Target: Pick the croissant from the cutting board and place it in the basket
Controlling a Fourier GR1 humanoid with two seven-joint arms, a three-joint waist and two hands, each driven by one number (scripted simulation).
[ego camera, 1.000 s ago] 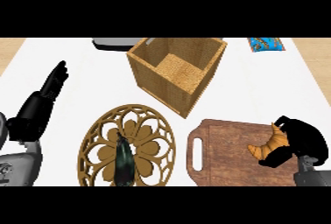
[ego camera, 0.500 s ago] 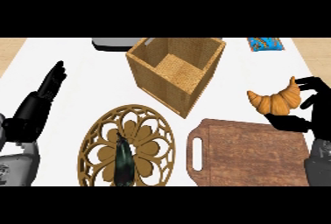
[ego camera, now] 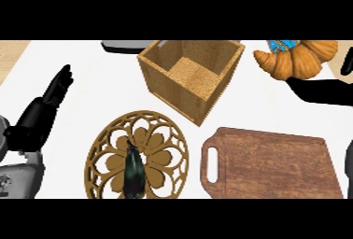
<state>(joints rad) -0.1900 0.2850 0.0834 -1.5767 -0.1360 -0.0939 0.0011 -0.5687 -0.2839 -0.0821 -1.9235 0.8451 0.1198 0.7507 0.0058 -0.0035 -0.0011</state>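
- Croissant (ego camera: 298,59): held aloft, far right, right of the basket (ego camera: 192,74); likely light, flaky, crushable; best held at its thick middle.
- Right hand (ego camera: 324,88): thumb and fingers pinching croissant.
- Left hand (ego camera: 48,95): fingers straight, resting left.
- Cutting board (ego camera: 272,163): near right.

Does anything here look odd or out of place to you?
One thing: a dark eggplant lies on a carved wooden trivet, an unusual spot for a vegetable. Otherwise nothing is spilled or broken. The croissant is in the right hand, up off the cutting board, beside the basket.
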